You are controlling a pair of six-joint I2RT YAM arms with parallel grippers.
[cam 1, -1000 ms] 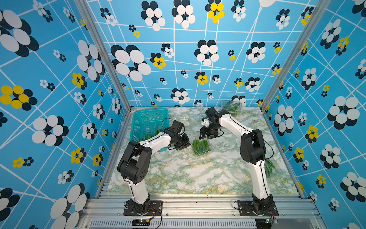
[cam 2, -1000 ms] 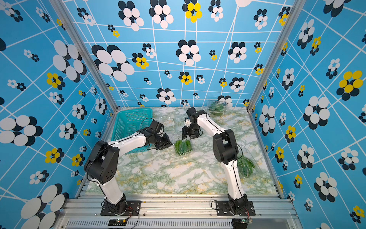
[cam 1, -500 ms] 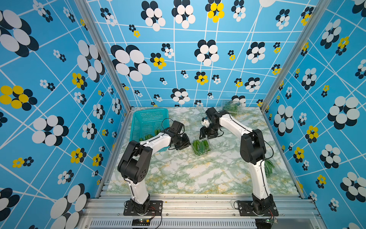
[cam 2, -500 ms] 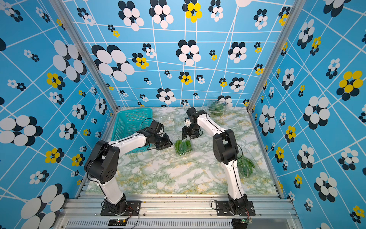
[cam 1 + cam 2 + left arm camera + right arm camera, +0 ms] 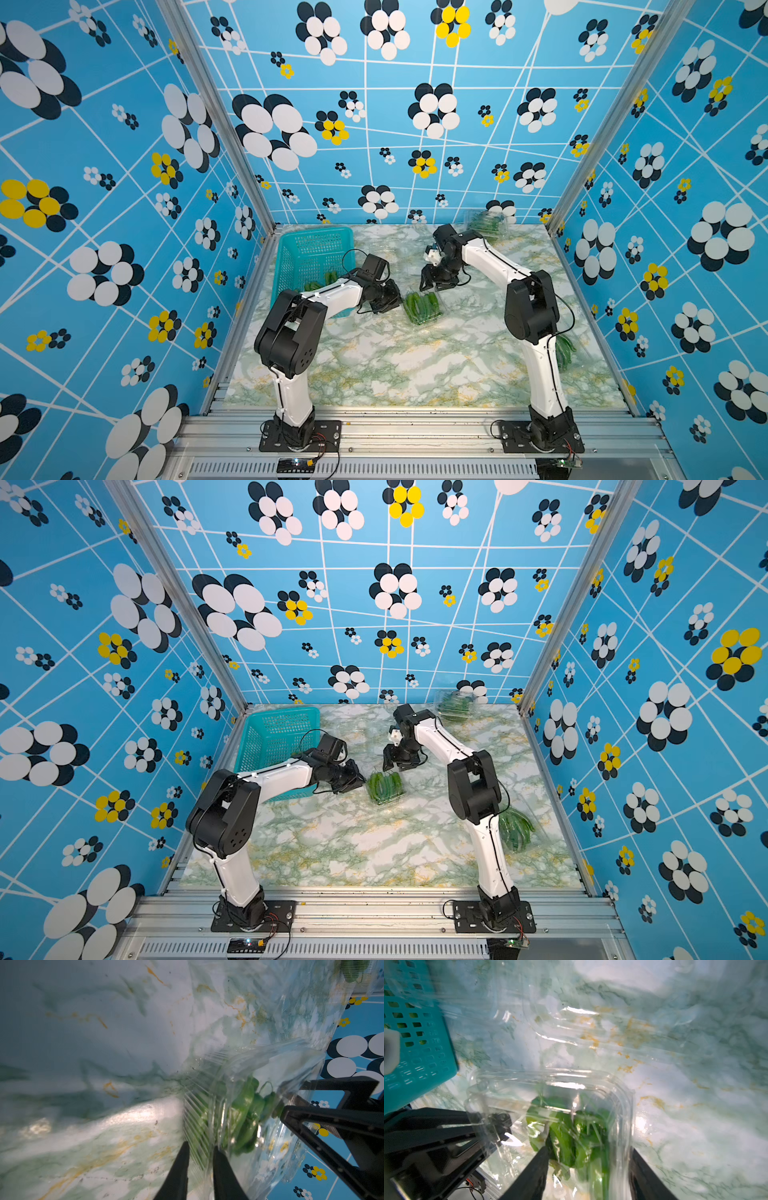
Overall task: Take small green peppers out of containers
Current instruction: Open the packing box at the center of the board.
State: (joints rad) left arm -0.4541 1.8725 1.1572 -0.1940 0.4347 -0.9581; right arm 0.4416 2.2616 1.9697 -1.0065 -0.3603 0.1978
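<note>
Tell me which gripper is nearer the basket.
Left. The left gripper sits close beside the basket, part open at the container's edge; the right gripper hangs over that container, farther off.

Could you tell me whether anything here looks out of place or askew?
Nothing has spilled. The far container seems to lean tilted against the back wall, and the centre container sits askew, its wall between the left gripper's open fingers.
</note>
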